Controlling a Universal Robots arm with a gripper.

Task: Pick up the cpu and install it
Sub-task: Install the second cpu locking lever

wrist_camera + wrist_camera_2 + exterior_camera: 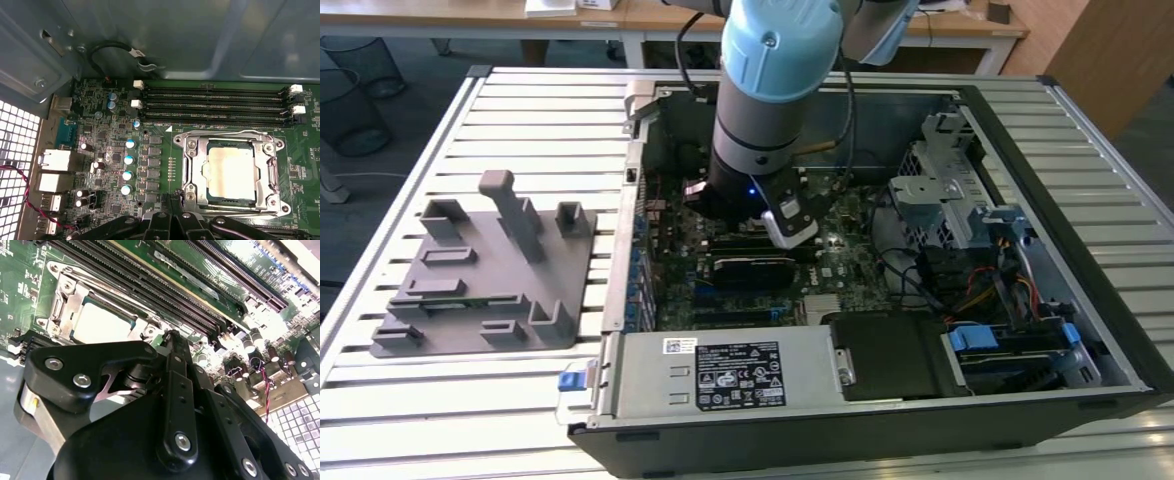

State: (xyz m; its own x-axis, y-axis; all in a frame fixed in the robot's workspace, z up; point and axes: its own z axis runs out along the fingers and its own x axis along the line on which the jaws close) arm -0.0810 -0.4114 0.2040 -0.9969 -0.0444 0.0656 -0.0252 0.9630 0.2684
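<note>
The hand (172,202) hangs low over the motherboard (165,165) inside the open computer case (1067,200); its fingers are closed. Just beside it, one cpu (231,172) lies in its socket frame (272,172). Four memory slots (215,107) run alongside. One grey tray (467,290) sits on the tabletop (520,100).

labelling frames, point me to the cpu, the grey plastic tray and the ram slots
cpu (231,172), first wrist view, middle of its metal top
grey plastic tray (460,305), exterior view, flat base
ram slots (215,105), first wrist view, middle slot
</note>
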